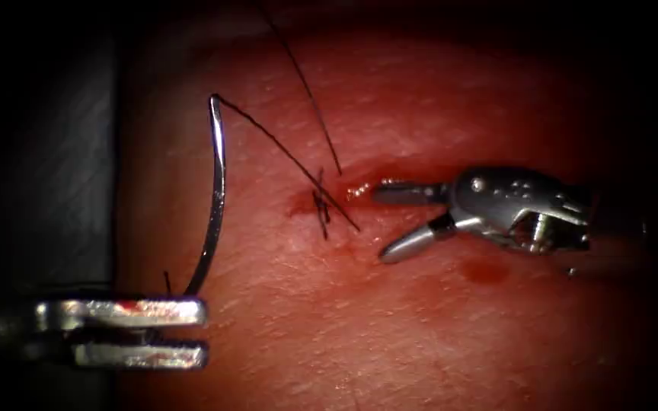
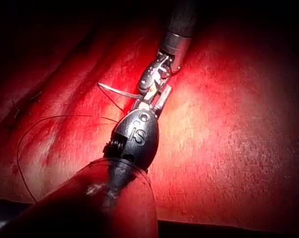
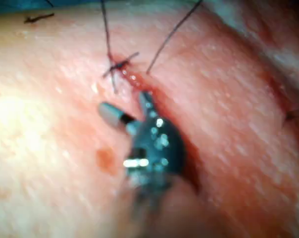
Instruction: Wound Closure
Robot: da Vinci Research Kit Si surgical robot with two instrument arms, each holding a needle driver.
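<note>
The tissue (image 1: 390, 320) presents a reddish, finely textured surface under strong light, falling into shadow toward its edges. A dark, flat surface (image 1: 47, 175) lies beside the tissue at the left of the endoscope view.

The cut (image 1: 359, 190) runs roughly across the centre of the tissue, wet with red fluid (image 1: 485, 270), which also forms a separate spot below the right tool. A knotted stitch (image 1: 320, 209) with short thread ends sits at the left end of the cut.

The left pincer (image 1: 192, 312) is closed on the needle (image 1: 216, 190) near its pointed end. The needle stands clear of the tissue, curving upward from the pincer, well to the left of the cut. The thread (image 1: 283, 148) leaves the needle's upper end and runs down and right to the cut, beside the stitch. A second strand (image 1: 310, 99) rises from the cut toward the dark upper edge.

The right pincer (image 1: 382, 221) is spread wide and holds nothing. Its upper jaw lies along the cut; its lower jaw rests just below it, to the right of the stitch.
</note>
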